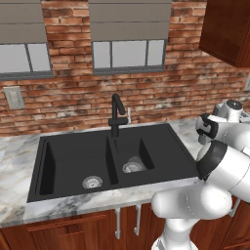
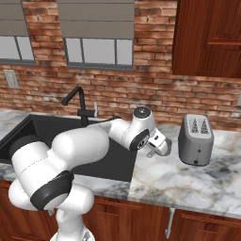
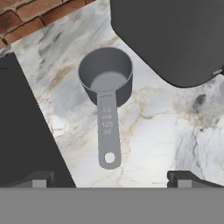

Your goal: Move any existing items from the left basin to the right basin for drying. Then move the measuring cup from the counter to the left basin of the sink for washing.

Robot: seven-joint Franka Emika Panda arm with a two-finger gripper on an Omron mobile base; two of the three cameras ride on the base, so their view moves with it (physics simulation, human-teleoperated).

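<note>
The pincer (image 3: 112, 177) is held released, its two dark fingertips (image 3: 186, 178) set wide apart with nothing grasped between them. In the right base view the hand (image 2: 159, 145) is seen poised above the marble counter (image 2: 188, 181), between the sink and the toaster.

Directly ahead of the open jaws, on the bare marble, the grey measuring cup (image 3: 106, 92) is seen in the hand view. It is stood upright, its handle laid flat and pointed back toward the pincer, the hole at the handle's end lying closest to the fingertips and the round bowl farther on. No contact between the pincer and the cup is seen.

To one side of the cup, the black edge of the sink (image 1: 168, 134) is found; to the other, beyond the bowl, the dark body of the toaster (image 2: 196, 139). Farther still, the black faucet (image 1: 116, 113) is mounted behind the two basins, and the brick wall (image 1: 146, 93) is seen behind everything.
</note>
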